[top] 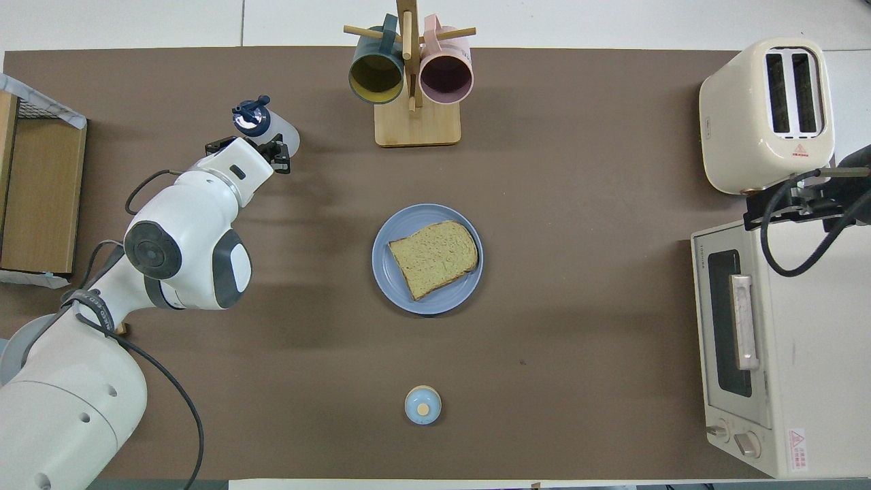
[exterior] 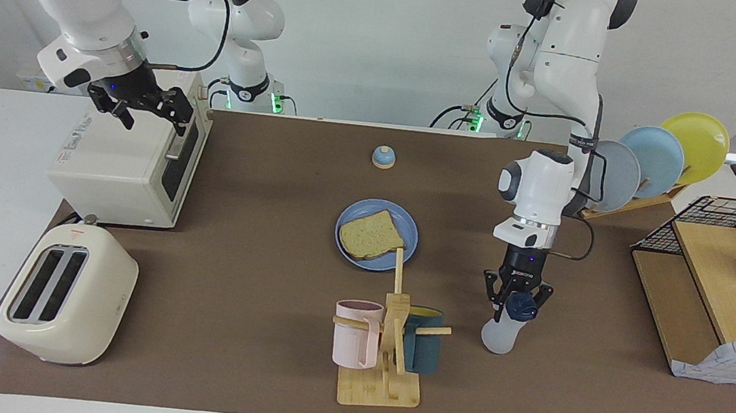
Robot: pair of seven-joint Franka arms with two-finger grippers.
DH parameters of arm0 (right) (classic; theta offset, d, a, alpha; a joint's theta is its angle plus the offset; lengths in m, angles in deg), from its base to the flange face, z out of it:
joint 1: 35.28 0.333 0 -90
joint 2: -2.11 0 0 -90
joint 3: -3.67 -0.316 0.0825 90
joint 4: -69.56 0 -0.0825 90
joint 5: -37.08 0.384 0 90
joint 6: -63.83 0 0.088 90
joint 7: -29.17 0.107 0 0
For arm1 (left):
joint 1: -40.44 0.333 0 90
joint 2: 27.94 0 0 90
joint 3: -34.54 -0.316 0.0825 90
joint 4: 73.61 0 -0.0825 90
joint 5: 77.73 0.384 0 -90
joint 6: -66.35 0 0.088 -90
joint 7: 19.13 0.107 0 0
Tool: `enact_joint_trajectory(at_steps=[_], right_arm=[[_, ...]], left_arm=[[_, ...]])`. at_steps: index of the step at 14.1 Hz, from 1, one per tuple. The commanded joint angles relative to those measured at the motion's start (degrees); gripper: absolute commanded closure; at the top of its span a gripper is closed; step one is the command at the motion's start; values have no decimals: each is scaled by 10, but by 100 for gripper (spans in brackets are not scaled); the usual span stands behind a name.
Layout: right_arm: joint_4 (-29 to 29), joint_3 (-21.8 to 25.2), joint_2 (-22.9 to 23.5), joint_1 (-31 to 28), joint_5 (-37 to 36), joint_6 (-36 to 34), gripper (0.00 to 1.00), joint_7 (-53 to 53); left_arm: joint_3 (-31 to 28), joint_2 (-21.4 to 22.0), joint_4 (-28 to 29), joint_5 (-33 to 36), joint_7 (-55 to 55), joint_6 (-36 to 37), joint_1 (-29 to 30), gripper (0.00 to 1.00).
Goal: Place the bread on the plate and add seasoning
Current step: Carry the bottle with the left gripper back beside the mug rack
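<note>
The bread (exterior: pixel 372 236) (top: pixel 434 257) lies flat on the blue plate (exterior: pixel 346 221) (top: pixel 381 272) in the middle of the table. The seasoning bottle (exterior: pixel 498 335) (top: pixel 282 133), whitish with a dark blue cap, stands toward the left arm's end, beside the mug rack. My left gripper (exterior: pixel 517 297) (top: pixel 248 148) slants down at the bottle with its fingers on either side; I cannot tell whether they touch it. My right gripper (exterior: pixel 149 111) (top: pixel 782 204) waits open and empty over the toaster oven.
A mug rack (exterior: pixel 387 345) (top: pixel 415 75) with two mugs stands farther from the robots than the plate. A small bell (exterior: pixel 383 157) (top: pixel 422 405) sits nearer to them. A toaster (exterior: pixel 64 298) and toaster oven (exterior: pixel 126 160) stand at the right arm's end; a plate rack (exterior: pixel 660 155) and a wire shelf (exterior: pixel 715 284) stand at the left arm's end.
</note>
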Motion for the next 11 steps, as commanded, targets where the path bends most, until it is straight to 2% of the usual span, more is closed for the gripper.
enact_joint_trajectory(at_steps=[1, 2, 5, 7, 11], right_arm=[[-1, 8, -4, 1, 11, 8, 0, -14], [0, 7, -8, -1, 11, 7, 0, -16], [2, 6, -12, -1, 10, 6, 0, -15], [3, 5, -12, 2, 11, 7, 0, -11], [5, 5, -13, -3, 11, 5, 0, -12]], left_arm=[[-4, -4, -12, -2, 9, 16, 1, 78], [-4, -3, -12, -2, 9, 24, 1, 73], [-4, -3, -14, -2, 9, 29, 2, 49], [-4, -3, -15, -2, 8, 29, 2, 14], [-4, -3, -14, -2, 6, 29, 2, 9]])
